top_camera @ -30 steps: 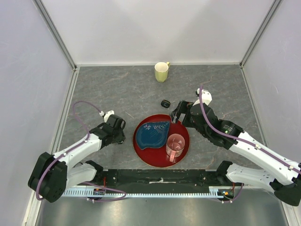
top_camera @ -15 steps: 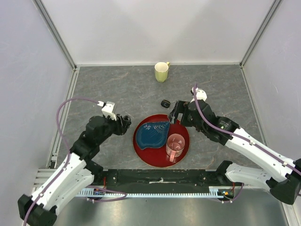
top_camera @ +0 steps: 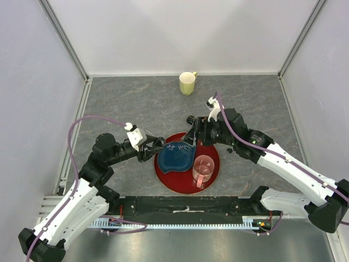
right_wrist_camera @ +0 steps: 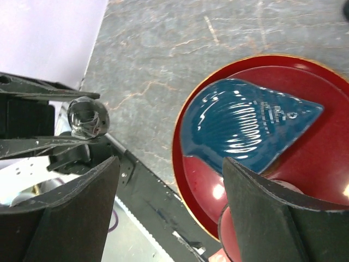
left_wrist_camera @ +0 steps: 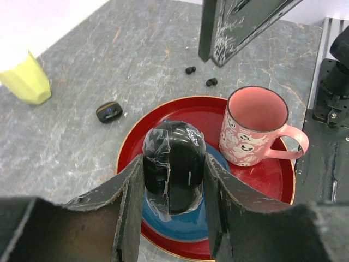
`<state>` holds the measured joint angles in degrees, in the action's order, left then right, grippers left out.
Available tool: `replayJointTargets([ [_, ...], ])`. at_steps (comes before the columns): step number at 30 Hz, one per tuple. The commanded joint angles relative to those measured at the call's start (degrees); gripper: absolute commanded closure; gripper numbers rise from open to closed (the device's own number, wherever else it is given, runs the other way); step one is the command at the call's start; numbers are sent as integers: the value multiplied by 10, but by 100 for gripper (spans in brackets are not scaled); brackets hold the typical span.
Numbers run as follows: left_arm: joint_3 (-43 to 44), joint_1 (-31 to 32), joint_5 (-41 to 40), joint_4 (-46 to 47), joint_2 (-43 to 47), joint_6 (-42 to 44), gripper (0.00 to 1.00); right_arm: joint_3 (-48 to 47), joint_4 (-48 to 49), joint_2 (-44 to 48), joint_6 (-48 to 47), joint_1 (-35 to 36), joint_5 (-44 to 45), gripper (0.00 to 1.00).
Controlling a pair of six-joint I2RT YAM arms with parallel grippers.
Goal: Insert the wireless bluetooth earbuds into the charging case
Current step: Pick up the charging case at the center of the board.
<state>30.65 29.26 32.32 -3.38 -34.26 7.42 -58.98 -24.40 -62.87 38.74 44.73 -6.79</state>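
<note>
My left gripper (left_wrist_camera: pixel 172 183) is shut on a black pebble-like charging case (left_wrist_camera: pixel 174 155) wrapped in clear film, held above the blue shell dish (left_wrist_camera: pixel 180 224). From overhead, the left gripper (top_camera: pixel 155 146) sits at the red plate's left rim. Two tiny black earbuds (left_wrist_camera: pixel 190 70) (left_wrist_camera: pixel 211 82) lie on the table right of the plate. My right gripper (top_camera: pixel 192 136) hangs open over the plate's back edge, nothing between its fingers (right_wrist_camera: pixel 71 213). The right wrist view shows the film-wrapped case (right_wrist_camera: pixel 87 117) at its left edge.
The red plate (top_camera: pixel 212 169) holds the blue dish (top_camera: pixel 177 155) and a pink mug (top_camera: pixel 203 169). A second small black case (left_wrist_camera: pixel 109 111) lies on the table behind the plate. A yellow cup (top_camera: pixel 187 83) stands at the back wall.
My left arm has swung right, carrying the case from the table's left side to the plate's rim. My right gripper has shifted left over the plate's back edge.
</note>
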Motion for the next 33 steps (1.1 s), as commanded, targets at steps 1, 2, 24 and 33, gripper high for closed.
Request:
replayJointTargets([
  [1, 53, 7, 75, 20, -15, 79, 98, -23, 48, -8, -9, -2, -89, 19],
  [2, 56, 9, 78, 19, -20, 83, 98, -23, 52, -9, -9, -2, -93, 20],
  [24, 127, 178, -60, -1, -157, 134, 98, -32, 66, -17, -36, 6, -165, 33],
  [33, 130, 190, -82, 8, -161, 129, 98, -39, 28, -32, -60, 12, -162, 39],
])
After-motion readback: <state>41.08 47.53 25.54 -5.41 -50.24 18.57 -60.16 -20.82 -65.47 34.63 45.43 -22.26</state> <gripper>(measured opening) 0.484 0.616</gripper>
